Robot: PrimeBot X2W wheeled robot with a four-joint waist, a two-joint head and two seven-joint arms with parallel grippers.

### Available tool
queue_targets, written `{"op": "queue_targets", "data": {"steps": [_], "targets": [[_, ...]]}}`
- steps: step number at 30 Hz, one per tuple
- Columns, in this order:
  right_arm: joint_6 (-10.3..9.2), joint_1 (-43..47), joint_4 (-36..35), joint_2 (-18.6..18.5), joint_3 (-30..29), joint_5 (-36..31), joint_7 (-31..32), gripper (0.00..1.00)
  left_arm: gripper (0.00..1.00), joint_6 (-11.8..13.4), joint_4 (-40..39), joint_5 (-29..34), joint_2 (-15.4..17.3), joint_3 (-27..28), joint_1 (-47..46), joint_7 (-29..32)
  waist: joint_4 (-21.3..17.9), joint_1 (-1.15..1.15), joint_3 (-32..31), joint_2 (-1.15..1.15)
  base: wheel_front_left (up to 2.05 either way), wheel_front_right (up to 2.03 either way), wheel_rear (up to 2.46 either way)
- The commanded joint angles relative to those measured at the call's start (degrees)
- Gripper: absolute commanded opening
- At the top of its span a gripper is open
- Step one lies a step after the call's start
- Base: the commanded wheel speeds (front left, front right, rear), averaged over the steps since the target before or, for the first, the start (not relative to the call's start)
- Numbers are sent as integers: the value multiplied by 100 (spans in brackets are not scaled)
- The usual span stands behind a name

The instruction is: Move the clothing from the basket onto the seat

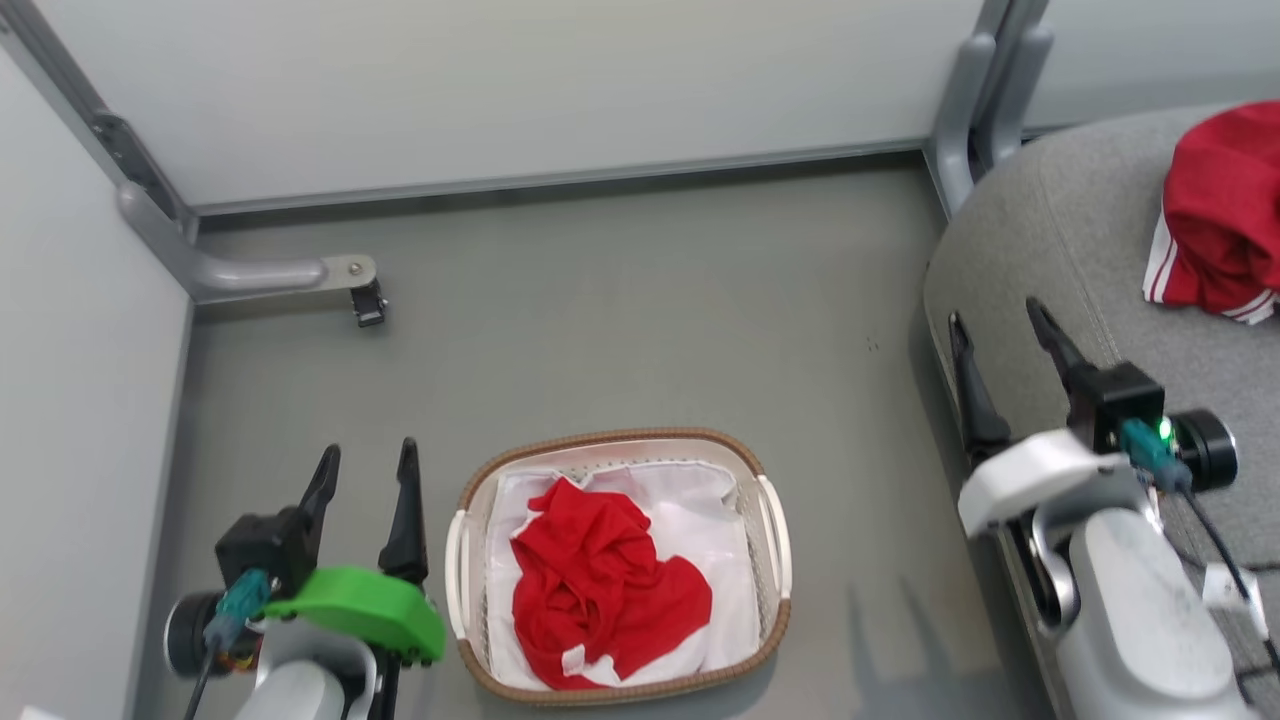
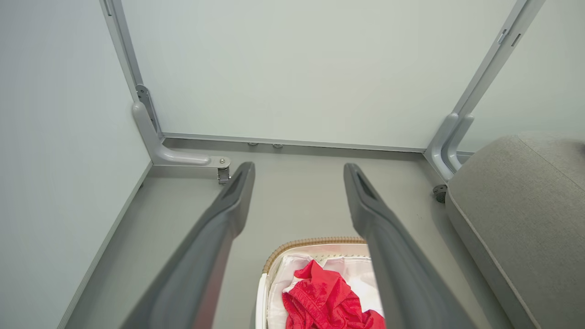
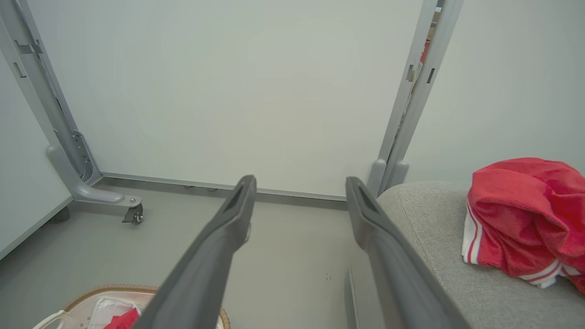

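One red garment [image 1: 600,585] lies crumpled in the white basket [image 1: 772,530] on the floor, over a white liner sheet [image 1: 700,520]. It also appears low in the left wrist view as the red garment [image 2: 329,301]. A second red garment with white stripe trim [image 1: 1225,215] rests on the grey seat [image 1: 1060,230] at the right, and shows in the right wrist view [image 3: 525,214]. My left gripper [image 1: 365,465] is open beside the basket's left end. My right gripper [image 1: 995,325] is open at the seat's left edge, holding nothing.
Pale partition walls close off the back and left. A grey caster foot [image 1: 365,300] juts onto the floor at the back left, and a grey post [image 1: 965,110] stands by the seat's corner. Bare grey floor [image 1: 650,330] lies between basket and wall.
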Motion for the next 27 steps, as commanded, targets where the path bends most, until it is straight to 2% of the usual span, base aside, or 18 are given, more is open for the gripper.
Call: {"op": "queue_targets", "data": {"steps": [1, 4, 10, 17, 27], "targets": [[-8, 329, -192, 34, -54, -11, -11, 100, 100, 34, -75, 78, -34, 138, 237, -3, 290, 1, -361, 0, 0, 0, 0], [-8, 854, -647, 94, -116, -14, -11, 100, 100, -11, -275, 235, -119, 391, 594, -4, 322, 1, -424, 0, 0, 0, 0], [-8, 1686, -1209, 106, 121, 443, -11, 100, 100, -64, -580, 510, -219, 834, 1096, -2, 261, 1, -535, 0, 0, 0, 0], [-8, 2108, -1370, 109, 319, 615, -11, 100, 100, -122, -790, 795, -330, 1037, 1519, -2, 166, 1, -572, 0, 0, 0, 0], [-8, 2229, -1267, 108, 318, 657, -11, 100, 100, -258, -605, 940, -465, 1176, 1669, -2, 175, 1, -616, 0, 0, 0, 0]]}}
